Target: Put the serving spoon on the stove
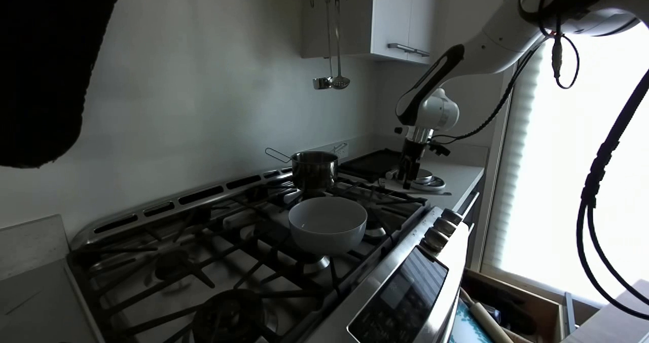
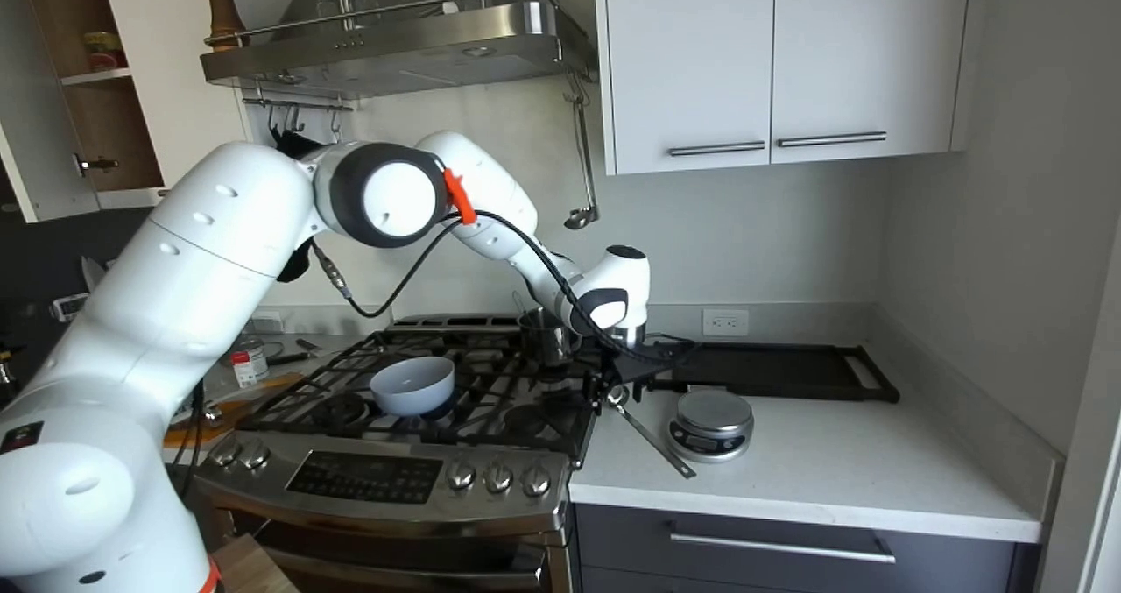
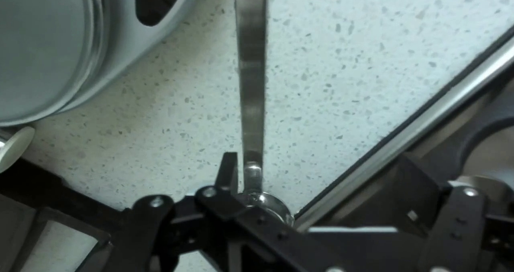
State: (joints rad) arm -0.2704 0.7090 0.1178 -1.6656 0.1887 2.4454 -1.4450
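A long metal serving spoon (image 2: pixel 655 442) lies on the pale counter just right of the stove (image 2: pixel 377 479). Black grates and a steel front mark that stove (image 1: pixel 400 244) in both exterior views. My gripper (image 3: pixel 320 167) stands open over the spoon's bowl end, low above the counter's edge beside the range. In the wrist view the serving spoon's handle (image 3: pixel 252 75) runs between the parted fingers, near the left finger (image 3: pixel 227 171) with a narrow gap. Part of its round bowl is hidden behind the gripper. Whether the fingertips touch the counter, I cannot tell.
A white bowl (image 1: pixel 327 236) and a steel pot (image 1: pixel 314 173) stand on the grates. Close by the spoon sits a round kitchen scale (image 2: pixel 714 411). A black griddle tray (image 2: pixel 775 370) lies along the back wall. Ladles (image 1: pixel 339 82) hang above. Below, a drawer (image 1: pixel 545 305) is pulled out.
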